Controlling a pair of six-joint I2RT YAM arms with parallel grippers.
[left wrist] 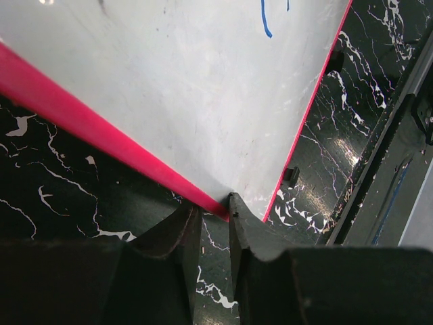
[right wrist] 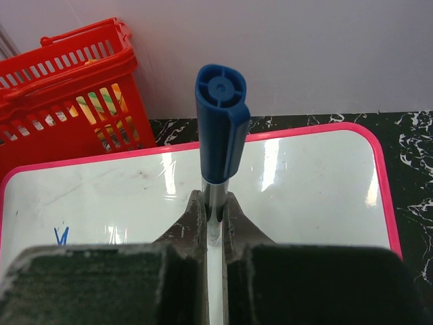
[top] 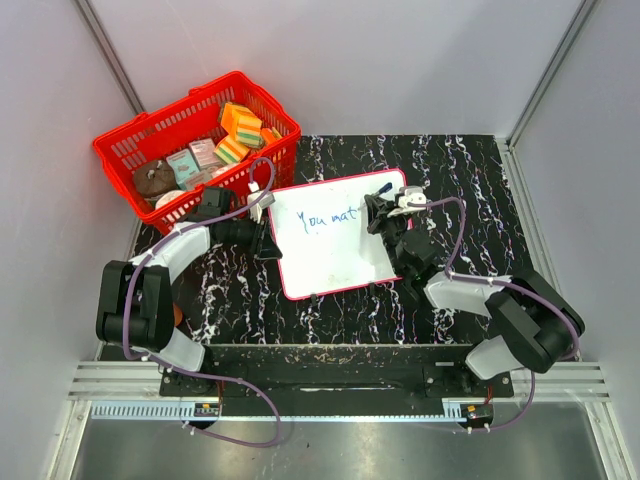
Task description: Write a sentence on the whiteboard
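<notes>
**Left claw.** My left claw [left wrist: 211,213] is clamping the thin red frame of the whiteboard [left wrist: 189,88]. The jaws are standing a small way apart, with the frame edge running into the gap between them, close to a rounded corner of the board. In the top view, this claw [top: 262,238] is sitting at the board's left edge.

**Right claw.** My right claw [right wrist: 213,203] is gripping a marker [right wrist: 220,128], with both fingers closed tight on its pale barrel. The marker is standing upright, its blue end pointing toward the wrist camera. Whether the tip is touching the board I cannot tell, as the fingers are hiding it. In the top view, this claw [top: 383,215] is hanging over the right part of the board.

**Whiteboard.** The whiteboard [top: 330,250] is tilted up over the black marbled table [top: 450,170], between my two arms, slightly turned. Two small black feet [top: 315,297] are showing along its near edge.

**Sentence.** The sentence [top: 328,217] is reading "You mat" in thin blue strokes, on one line across the upper half of the board, ending just left of my right claw.

**Surroundings.** A red basket [top: 160,112] is standing at the far left corner of the table, just beyond the board, holding coloured sponges and small packets.
</notes>
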